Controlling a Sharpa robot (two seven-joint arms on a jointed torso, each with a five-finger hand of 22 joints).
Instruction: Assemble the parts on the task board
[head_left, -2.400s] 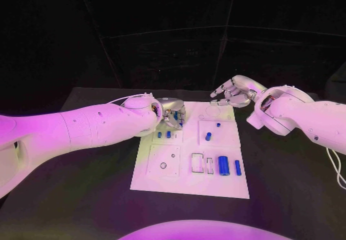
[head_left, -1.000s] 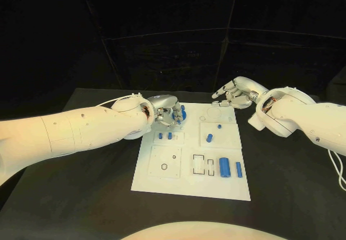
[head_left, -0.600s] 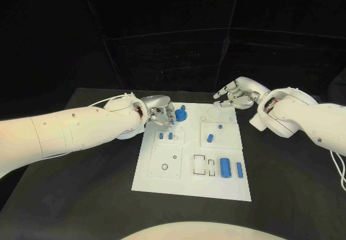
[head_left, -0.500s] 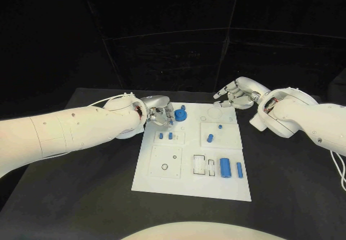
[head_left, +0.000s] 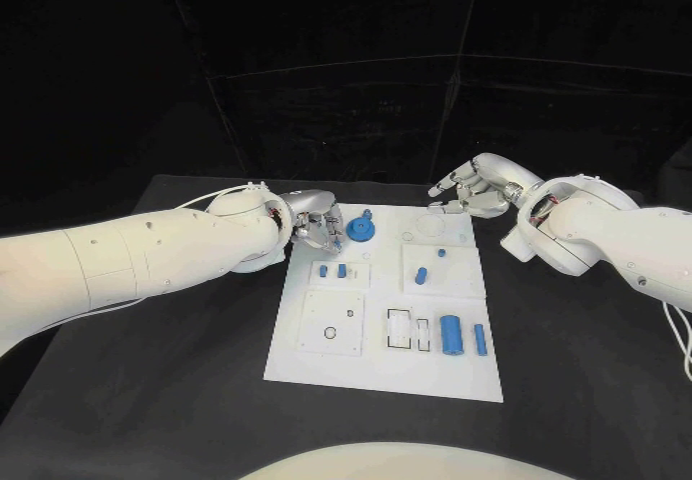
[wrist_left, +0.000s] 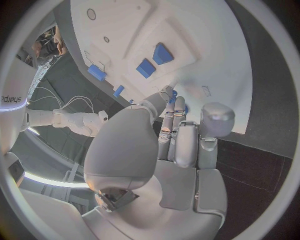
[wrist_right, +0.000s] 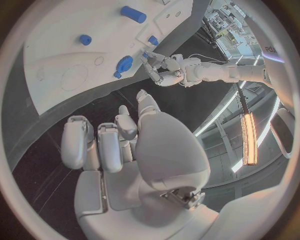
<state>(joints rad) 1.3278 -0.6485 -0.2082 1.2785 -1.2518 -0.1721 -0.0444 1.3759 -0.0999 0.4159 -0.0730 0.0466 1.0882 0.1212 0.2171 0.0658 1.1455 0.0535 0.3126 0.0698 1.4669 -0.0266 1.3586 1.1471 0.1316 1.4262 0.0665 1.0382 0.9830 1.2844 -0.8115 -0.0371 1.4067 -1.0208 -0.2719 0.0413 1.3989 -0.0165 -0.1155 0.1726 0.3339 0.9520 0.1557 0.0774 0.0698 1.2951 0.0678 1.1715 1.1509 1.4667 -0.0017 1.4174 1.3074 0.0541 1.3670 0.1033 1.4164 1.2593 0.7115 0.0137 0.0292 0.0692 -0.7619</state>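
White left arm enters from the left edge of the head view; left hand (head_left: 320, 225) sits at the upper-left corner of the task board (head_left: 378, 372), fingers bunched close together, a small blue piece held at the fingertips. Just right of its fingertips, upper centre of frame, lies the blue round part (head_left: 362, 231), apart from the fingers as far as I can tell; left hand is clearly nearer. Further right, right hand (head_left: 476, 187) hovers off the board's upper-right corner, fingers loosely curled, empty. Blue cylinder (head_left: 449, 334) lies lower right, long axis running up-down in frame
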